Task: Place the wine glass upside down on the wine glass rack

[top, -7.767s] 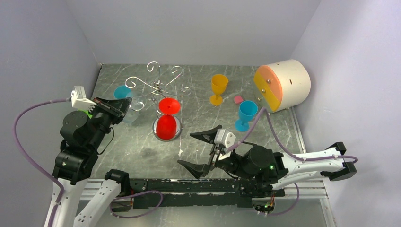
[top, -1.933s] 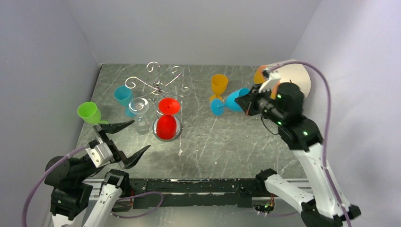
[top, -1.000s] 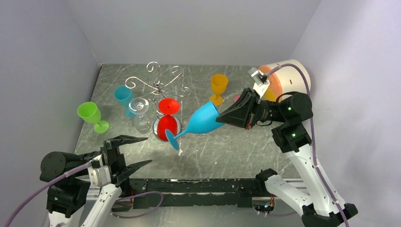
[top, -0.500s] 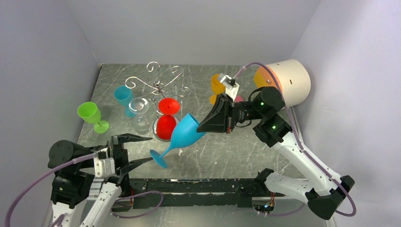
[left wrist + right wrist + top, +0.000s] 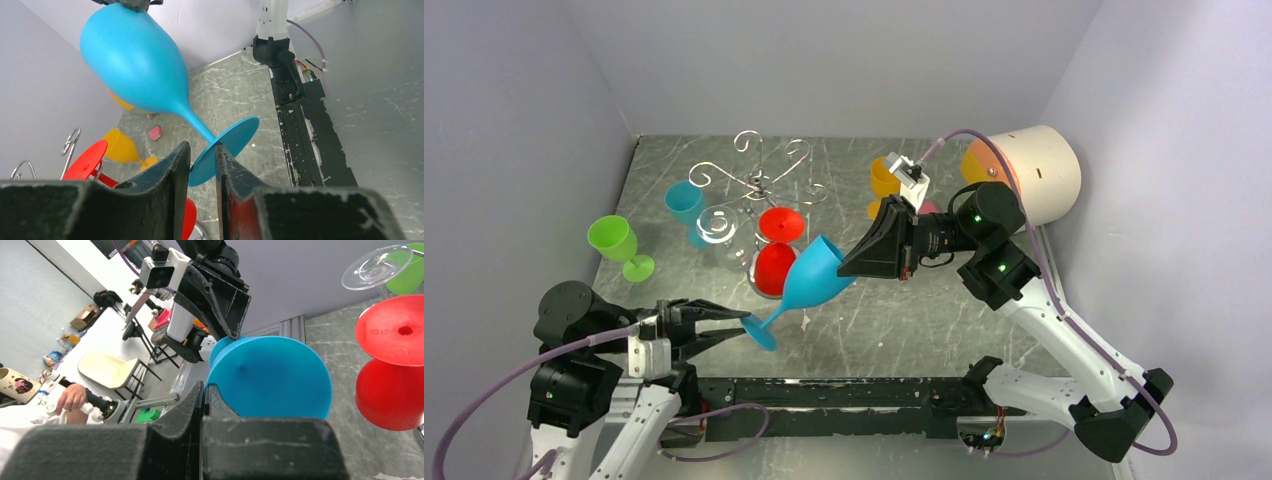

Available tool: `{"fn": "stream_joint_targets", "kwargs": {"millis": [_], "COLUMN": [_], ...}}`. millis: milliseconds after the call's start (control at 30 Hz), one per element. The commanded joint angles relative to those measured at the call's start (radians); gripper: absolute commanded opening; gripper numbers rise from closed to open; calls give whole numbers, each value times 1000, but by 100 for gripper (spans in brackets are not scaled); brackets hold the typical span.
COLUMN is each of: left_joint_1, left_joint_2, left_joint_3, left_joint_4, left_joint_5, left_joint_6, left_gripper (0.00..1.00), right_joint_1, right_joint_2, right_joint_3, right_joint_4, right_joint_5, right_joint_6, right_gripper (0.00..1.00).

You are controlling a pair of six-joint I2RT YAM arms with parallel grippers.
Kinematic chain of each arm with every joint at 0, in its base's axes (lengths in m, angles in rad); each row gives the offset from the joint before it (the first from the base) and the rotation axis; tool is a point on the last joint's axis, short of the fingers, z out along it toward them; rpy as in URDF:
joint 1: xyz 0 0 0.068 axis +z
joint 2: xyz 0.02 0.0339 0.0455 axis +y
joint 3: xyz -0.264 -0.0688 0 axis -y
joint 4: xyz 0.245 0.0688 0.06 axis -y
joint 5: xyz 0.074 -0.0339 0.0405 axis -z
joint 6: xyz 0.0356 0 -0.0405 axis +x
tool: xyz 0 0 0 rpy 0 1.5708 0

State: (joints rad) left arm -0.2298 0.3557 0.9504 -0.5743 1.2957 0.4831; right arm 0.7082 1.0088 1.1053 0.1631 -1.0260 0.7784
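Grey marbled tabletop (image 5: 904,310), lilac walls (image 5: 824,60); right pincer (image 5: 844,268) grips wine glass (image 5: 809,280), left pincer (image 5: 744,325) possibly too.

Right gripper (image 5: 203,392) pinches the blue wine glass (image 5: 270,377) beside a red glass (image 5: 385,395).

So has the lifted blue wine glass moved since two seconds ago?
Yes: the blue wine glass went from the orange wine glass leftward and nearer, in front of the wine glass rack, foot at the left gripper.
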Motion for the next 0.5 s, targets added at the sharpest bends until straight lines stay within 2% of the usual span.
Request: {"fn": "stream_joint_targets", "kwargs": {"millis": [0, 200, 267, 367, 467], "left_joint_1": [10, 10, 10, 10, 11], "left_joint_2": [17, 36, 41, 44, 45], "left_joint_3": [34, 53, 55, 62, 74], "left_joint_4": [-47, -82, -86, -86, -82], "left_joint_5": [26, 26, 32, 39, 25], "left_joint_6": [66, 102, 108, 109, 107], "left_gripper": [32, 36, 28, 8, 7], "right_joint_1": [10, 12, 14, 14, 15], "right_joint_2": [0, 12, 14, 14, 8], "right_joint_3": [44, 60, 60, 65, 79], "right_joint_4": [16, 12, 20, 13, -33], "right_joint_5": [-8, -22, -22, -15, 6], "right_joint_6": [-13, -17, -11, -14, -53], "right_gripper": [0, 0, 0, 0, 2]}}
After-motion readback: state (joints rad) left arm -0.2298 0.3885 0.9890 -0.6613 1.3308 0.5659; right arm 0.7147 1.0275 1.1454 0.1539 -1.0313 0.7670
